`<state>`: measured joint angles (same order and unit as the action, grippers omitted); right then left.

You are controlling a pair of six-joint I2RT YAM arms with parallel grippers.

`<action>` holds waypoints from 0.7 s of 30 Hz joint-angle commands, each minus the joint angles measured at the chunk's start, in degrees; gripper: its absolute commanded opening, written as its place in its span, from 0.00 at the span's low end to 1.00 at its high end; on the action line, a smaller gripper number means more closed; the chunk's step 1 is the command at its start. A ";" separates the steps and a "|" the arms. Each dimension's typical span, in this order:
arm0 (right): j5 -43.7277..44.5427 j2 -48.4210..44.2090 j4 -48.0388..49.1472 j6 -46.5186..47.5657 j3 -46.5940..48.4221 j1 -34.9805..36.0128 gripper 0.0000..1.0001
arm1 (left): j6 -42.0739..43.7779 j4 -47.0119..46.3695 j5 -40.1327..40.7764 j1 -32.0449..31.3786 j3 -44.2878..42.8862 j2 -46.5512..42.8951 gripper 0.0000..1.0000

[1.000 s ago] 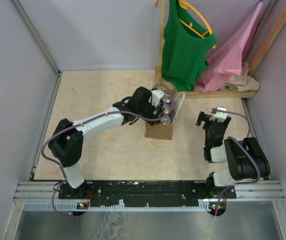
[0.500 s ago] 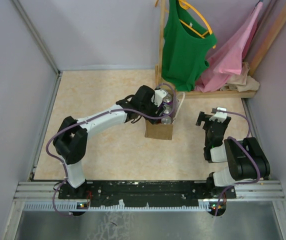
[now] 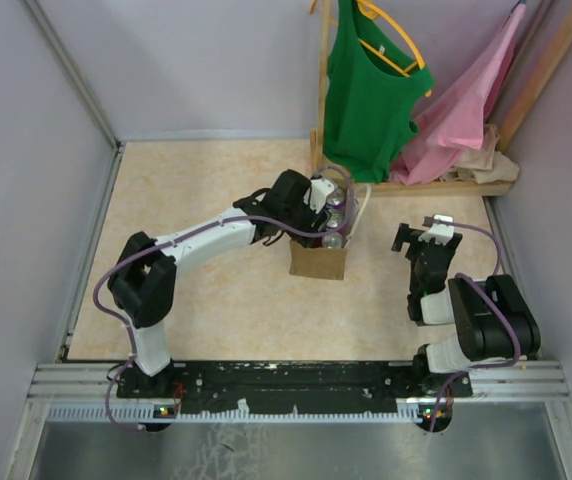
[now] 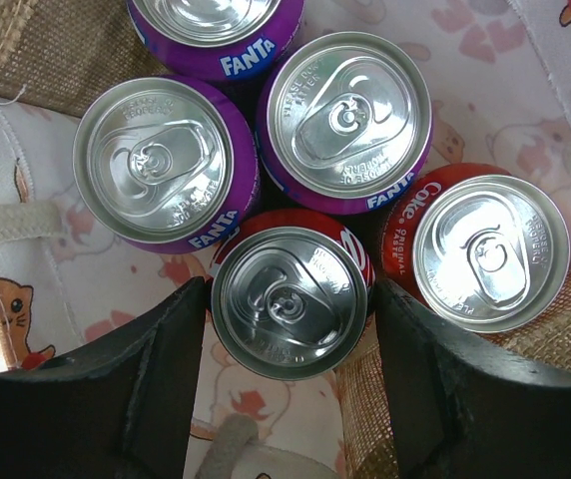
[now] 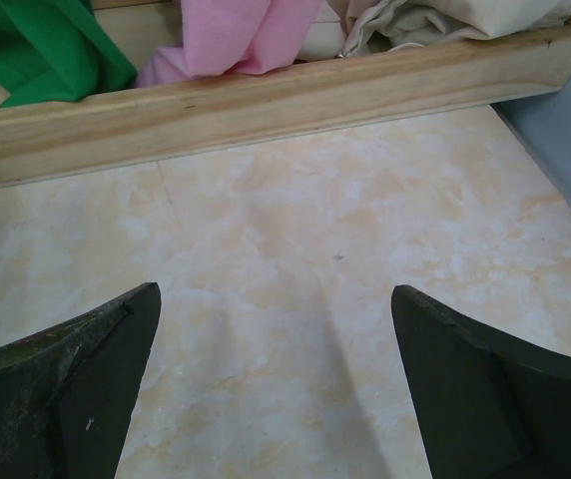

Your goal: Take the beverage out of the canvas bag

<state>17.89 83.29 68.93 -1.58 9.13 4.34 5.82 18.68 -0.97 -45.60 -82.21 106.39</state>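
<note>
The tan-brown canvas bag (image 3: pixel 318 262) stands upright at the table's middle, with a white handle (image 3: pixel 362 205) on its right. It holds several cans, purple Fanta cans (image 4: pixel 166 165) and red Coke cans (image 4: pixel 490 249). My left gripper (image 3: pixel 326 222) reaches down into the bag's mouth. In the left wrist view the left gripper (image 4: pixel 290 299) has its jaws closed against both sides of the nearest red Coke can (image 4: pixel 290 329). My right gripper (image 3: pixel 421 232) rests to the right of the bag. In the right wrist view the right gripper (image 5: pixel 276 299) is open and empty over bare tabletop.
A wooden rack base (image 5: pixel 266 100) runs along the back right. A green shirt (image 3: pixel 366 90) and a pink cloth (image 3: pixel 466 110) hang from it just behind the bag. Grey walls (image 3: pixel 36 150) close in the sides.
My left arm has shifted slightly right and forward over the bag's mouth. The right arm has not moved.
</note>
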 commanded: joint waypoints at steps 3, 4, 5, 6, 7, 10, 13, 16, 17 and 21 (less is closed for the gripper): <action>0.07 -0.23 1.91 -0.26 0.98 -0.12 0.99 | -0.05 9.66 1.79 -0.10 -1.53 4.68 0.09; 0.05 -0.23 1.91 -0.26 0.96 -0.14 0.99 | 0.05 10.02 1.91 -0.10 -1.64 4.88 0.20; 0.04 -0.23 1.91 -0.26 0.90 -0.13 0.99 | 0.03 10.32 2.08 -0.12 -1.79 4.96 0.27; 0.07 -0.23 1.91 -0.26 0.97 -0.14 0.99 | -0.05 10.60 2.36 -0.10 -1.93 5.17 0.31; 0.05 -0.23 1.91 -0.26 0.98 -0.13 0.99 | -0.13 10.91 2.62 -0.10 -2.02 5.24 0.39; 0.05 -0.23 1.92 -0.24 0.98 -0.12 0.99 | -0.70 12.26 3.13 -0.10 -2.40 5.44 0.51; 0.09 -0.23 1.91 -0.22 0.98 -0.11 0.99 | -1.18 13.08 3.59 -0.10 -2.43 5.40 0.66; 0.06 -0.26 1.91 -0.22 0.98 -0.12 0.99 | -1.35 13.23 3.73 -0.09 -2.19 5.31 0.70; 0.04 -0.23 1.91 -0.24 0.92 -0.12 0.99 | -1.38 13.23 3.83 -0.10 -2.16 5.40 0.73; 0.04 -0.22 1.91 -0.25 0.95 -0.16 0.99 | -1.42 13.88 4.53 -0.11 -2.46 6.29 0.85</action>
<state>17.89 83.29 68.93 -1.58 9.13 4.34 4.34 24.21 1.02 -45.67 -85.82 108.47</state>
